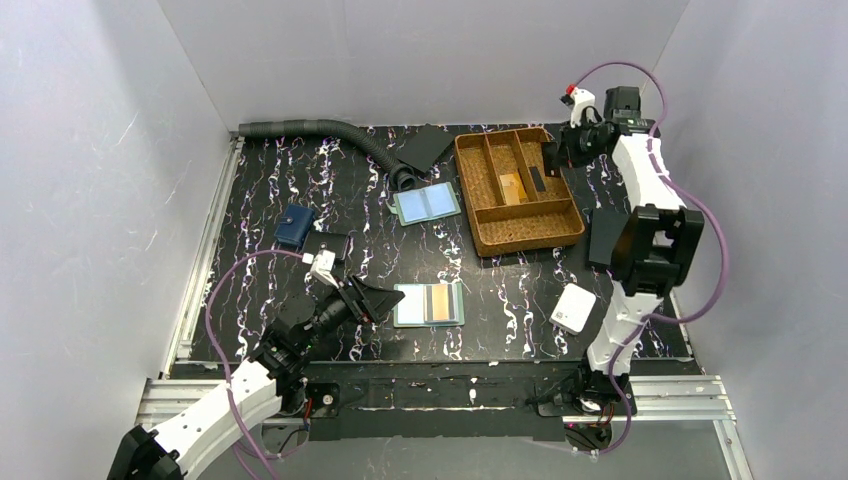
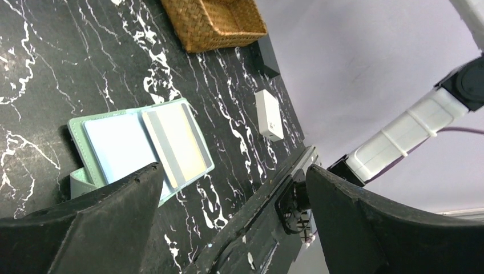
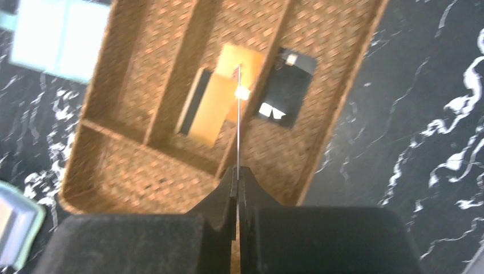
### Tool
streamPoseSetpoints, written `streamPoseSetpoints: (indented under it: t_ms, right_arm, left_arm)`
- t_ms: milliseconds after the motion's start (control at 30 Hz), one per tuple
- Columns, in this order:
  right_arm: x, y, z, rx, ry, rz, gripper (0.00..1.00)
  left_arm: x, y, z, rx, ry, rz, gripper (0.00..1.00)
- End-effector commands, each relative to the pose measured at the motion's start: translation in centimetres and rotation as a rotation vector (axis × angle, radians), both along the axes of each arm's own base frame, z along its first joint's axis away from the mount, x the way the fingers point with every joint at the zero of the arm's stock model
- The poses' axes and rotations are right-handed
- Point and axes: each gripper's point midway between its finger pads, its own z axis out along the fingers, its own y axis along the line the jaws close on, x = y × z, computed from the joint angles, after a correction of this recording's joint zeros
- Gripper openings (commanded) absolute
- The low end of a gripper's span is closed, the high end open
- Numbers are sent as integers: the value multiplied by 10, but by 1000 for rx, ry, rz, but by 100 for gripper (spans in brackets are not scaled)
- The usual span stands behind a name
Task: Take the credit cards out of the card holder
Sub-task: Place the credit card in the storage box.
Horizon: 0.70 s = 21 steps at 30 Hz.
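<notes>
Risk – thin credit card [image 3: 238, 114] pinched edge-on in right end effector [image 3: 237, 177] over basket [image 3: 340, 114] may slip or land outside – left end effector [image 2: 233, 171] wide, beside card holder [image 2: 114, 142] on counter [image 1: 300, 180]

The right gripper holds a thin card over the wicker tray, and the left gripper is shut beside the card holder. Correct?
No: the left gripper is wide open beside the card holder; the left wrist view shows it. The right gripper does hold a card over the tray.
</notes>
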Motion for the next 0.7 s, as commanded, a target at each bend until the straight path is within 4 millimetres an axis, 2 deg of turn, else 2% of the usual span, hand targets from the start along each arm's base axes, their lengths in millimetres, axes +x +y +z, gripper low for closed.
streamPoseSetpoints:
  t_ms: [0,100,200,267,667]
  right_arm:
    - [39,-16,1,-93,-35,-56,1]
    - [57,-21,-9,-109,-17,-73,1]
    - [66,-19,-23,-106,24,-62,1]
    - [69,-17,-36,-104,58,-52,1]
    - [74,-1,-77,-134,128,-27,3]
  left_arm:
    - [1,-4,9,17,-20,-29,95]
    - [0,-5,6,24,-13,-36,95]
    - [0,-3,3,26,-13,-25,95]
    - [1,-2,2,29,-13,-18,95]
    - [3,-3,1,48,-8,-22,96]
